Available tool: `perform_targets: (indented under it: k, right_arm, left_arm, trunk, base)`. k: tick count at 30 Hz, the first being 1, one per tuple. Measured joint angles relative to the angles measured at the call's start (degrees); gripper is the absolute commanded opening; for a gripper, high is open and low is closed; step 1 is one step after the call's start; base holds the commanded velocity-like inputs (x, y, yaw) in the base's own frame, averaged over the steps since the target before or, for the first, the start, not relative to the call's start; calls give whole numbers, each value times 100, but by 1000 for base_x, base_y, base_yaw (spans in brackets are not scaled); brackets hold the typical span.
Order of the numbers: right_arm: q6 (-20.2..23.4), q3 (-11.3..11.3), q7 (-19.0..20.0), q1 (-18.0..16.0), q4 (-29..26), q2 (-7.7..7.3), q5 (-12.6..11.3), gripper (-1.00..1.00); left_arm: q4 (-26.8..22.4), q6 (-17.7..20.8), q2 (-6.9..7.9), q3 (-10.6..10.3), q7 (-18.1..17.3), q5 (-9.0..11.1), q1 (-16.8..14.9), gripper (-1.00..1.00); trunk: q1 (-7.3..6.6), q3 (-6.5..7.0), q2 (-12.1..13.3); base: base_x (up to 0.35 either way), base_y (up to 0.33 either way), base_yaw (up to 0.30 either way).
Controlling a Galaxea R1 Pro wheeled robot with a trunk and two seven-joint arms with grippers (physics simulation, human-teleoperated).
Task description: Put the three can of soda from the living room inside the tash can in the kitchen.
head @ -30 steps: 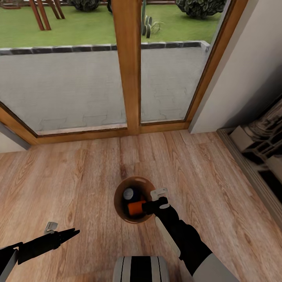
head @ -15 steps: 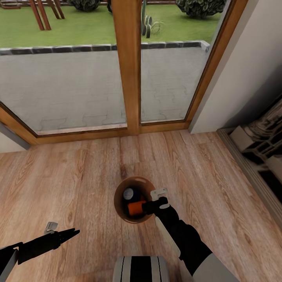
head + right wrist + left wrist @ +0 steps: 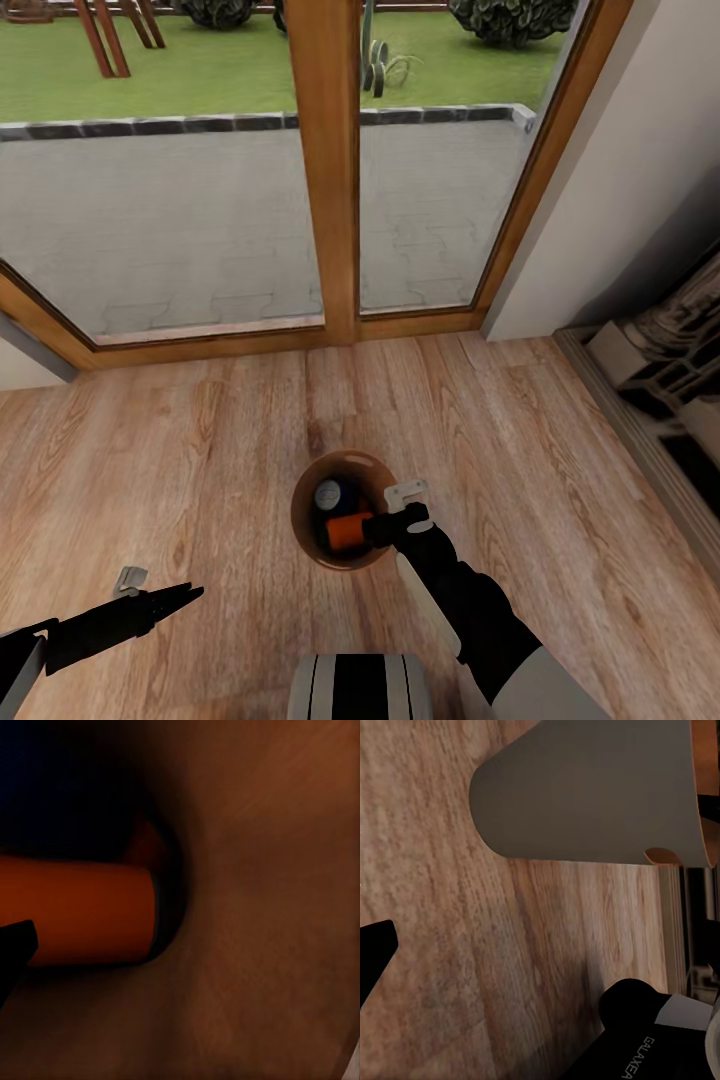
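The bin (image 3: pixel 305 520) stands on the wood floor (image 3: pixel 200 450) at the centre of the head view, at 12 o'clock from the robot's trunk, short of the wood-framed glass doors (image 3: pixel 325 170). Its brown inside is open to the camera. A blue can (image 3: pixel 329 494) with a silver top sits inside, toward 11 o'clock of the opening. An orange can (image 3: pixel 349 529) lies crosswise in the opening just beside the blue can, toward 5 o'clock.

The right hand (image 3: pixel 372 527) reaches over the rim from 3 o'clock, fingers at the end of the orange can. In the right wrist view the orange can (image 3: pixel 75 911) lies across the frame against the bin's brown wall (image 3: pixel 262 907), one dark fingertip (image 3: pixel 15 945) at its edge.

The left hand (image 3: pixel 190 595) hangs low over the floor at 8 o'clock from the bin, well apart from it, fingers together, holding nothing. The left wrist view shows the bin's pale grey outside (image 3: pixel 592 795) and its handle slot (image 3: pixel 664 856).
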Motion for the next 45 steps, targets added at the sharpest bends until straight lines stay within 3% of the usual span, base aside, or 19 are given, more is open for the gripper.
perform_targets:
  k: [45]
  right_arm:
    - [0,0,0,0,0,0,-5,100]
  left_arm:
    - [-8,0,0,-5,6,0,0,100]
  trunk:
    - [0,0,0]
  base:
    - [0,0,0]
